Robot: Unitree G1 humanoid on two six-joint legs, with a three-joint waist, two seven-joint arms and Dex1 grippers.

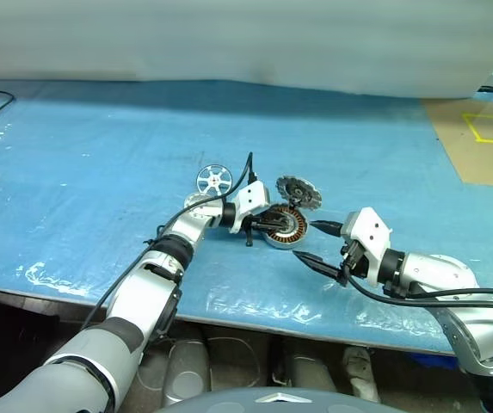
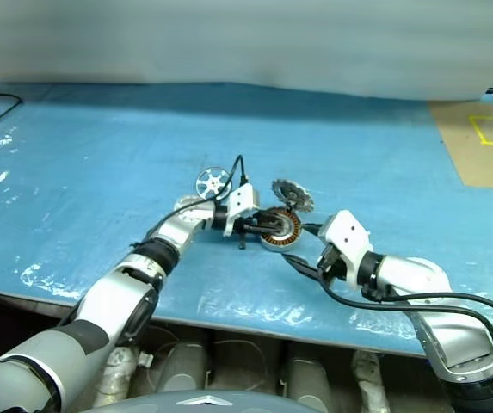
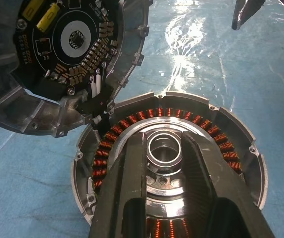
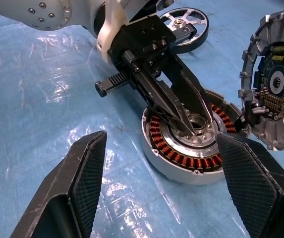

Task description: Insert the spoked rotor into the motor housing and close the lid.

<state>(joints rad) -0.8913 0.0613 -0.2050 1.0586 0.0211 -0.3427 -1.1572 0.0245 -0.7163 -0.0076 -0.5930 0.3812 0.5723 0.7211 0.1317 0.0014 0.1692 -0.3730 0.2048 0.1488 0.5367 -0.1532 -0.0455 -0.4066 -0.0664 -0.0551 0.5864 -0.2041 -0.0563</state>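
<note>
Clearly, before the spoked rotor (image 4: 184, 29) can be seated, the left gripper (image 4: 189, 121), its narrowly parted jaws straddling the motor housing (image 4: 194, 148) hub, should be withdrawn, while the right gripper (image 4: 159, 191) hangs wide open, empty.

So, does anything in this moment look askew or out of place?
Yes. The round grey ribbed metal lid stands tilted on edge against the shallow winding-ringed silver motor housing, circuit board exposed. The shiny spoked silver rotor lies apart on the blue sheet.

We see a worktop (image 1: 100, 163) covered in glossy blue sheeting. Near the middle of its near edge the motor housing (image 1: 287, 231) rests on it, the lid (image 1: 298, 192) propped just behind, the spoked rotor (image 1: 214, 180) lying beside them.
</note>
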